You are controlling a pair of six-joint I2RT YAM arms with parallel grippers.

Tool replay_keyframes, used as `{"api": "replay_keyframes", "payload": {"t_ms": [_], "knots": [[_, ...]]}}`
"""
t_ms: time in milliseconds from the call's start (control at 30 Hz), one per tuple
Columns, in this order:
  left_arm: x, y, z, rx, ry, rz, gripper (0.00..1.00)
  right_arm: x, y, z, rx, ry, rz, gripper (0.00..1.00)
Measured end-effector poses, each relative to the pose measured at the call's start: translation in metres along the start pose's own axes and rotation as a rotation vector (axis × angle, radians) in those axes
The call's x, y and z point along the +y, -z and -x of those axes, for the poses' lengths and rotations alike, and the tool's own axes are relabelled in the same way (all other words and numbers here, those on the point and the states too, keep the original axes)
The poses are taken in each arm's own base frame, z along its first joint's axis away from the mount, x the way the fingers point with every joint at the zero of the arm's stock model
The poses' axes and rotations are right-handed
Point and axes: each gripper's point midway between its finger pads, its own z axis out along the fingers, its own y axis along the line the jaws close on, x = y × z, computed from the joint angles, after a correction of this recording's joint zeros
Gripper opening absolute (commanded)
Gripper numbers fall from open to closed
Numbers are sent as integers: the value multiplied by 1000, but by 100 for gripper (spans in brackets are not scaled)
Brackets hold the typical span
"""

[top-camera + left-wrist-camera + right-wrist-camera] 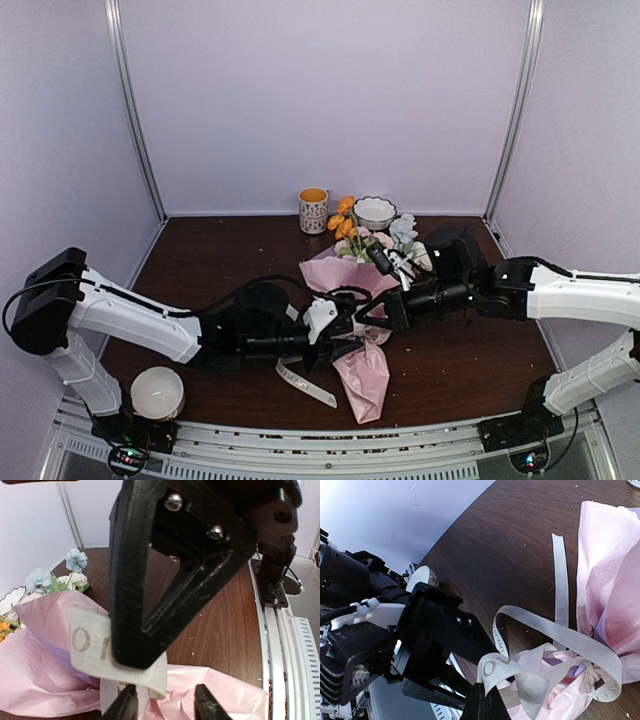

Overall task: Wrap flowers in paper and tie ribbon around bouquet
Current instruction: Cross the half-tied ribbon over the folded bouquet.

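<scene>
Ribbon (560, 635) is light, limp and slippery; its loose tail lies on the near table (200, 260), its loop over the crinkly waist of the bouquet (362, 300) at centre. We judge a flat pinch near the end best. Right gripper (485, 705) is clamped on it; left gripper (165, 706) has its fingers apart.

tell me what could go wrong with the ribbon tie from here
The flat cream ribbon loops loosely over the crinkly pink paper cone; pulling could slide it off the narrow end. The left jaws stand open close to the shut right jaws, so they might collide or snag the thin paper.
</scene>
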Motion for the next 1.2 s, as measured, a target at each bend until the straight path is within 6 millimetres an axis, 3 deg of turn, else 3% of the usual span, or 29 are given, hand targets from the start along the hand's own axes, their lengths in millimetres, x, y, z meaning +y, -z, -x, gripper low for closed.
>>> {"api": "replay_keyframes", "payload": {"t_ms": [133, 333, 433, 567, 700, 800, 833, 967, 1000, 1100, 1200], "knots": [[3, 16, 3, 46, 24, 18, 65, -4, 0, 2, -10, -1, -17, 0], [12, 50, 4, 159, 114, 82, 71, -7, 1, 6, -23, -4, -27, 0], [36, 68, -31, 312, 230, 197, 75, -8, 1, 6, -23, -5, -28, 0], [75, 94, -102, 552, 411, 370, 82, -9, -1, 4, -17, -7, -32, 0], [77, 104, -159, 745, 484, 432, 82, -12, -4, 2, -6, -11, -37, 0], [70, 99, -191, 866, 486, 426, 70, -13, -5, 2, -4, -10, -39, 0], [71, 94, -188, 861, 486, 420, 61, -13, -5, 2, -4, -10, -39, 0], [68, 76, -183, 836, 492, 370, 8, -13, -5, 3, -5, -7, -40, 0], [66, 75, -182, 831, 494, 357, 0, -13, -5, 3, -5, -6, -40, 0], [57, 79, -182, 814, 512, 312, 0, -16, -4, 4, -9, -6, -50, 0], [43, 97, -180, 815, 510, 276, 0, -23, -2, 8, -21, -15, -71, 0]]}}
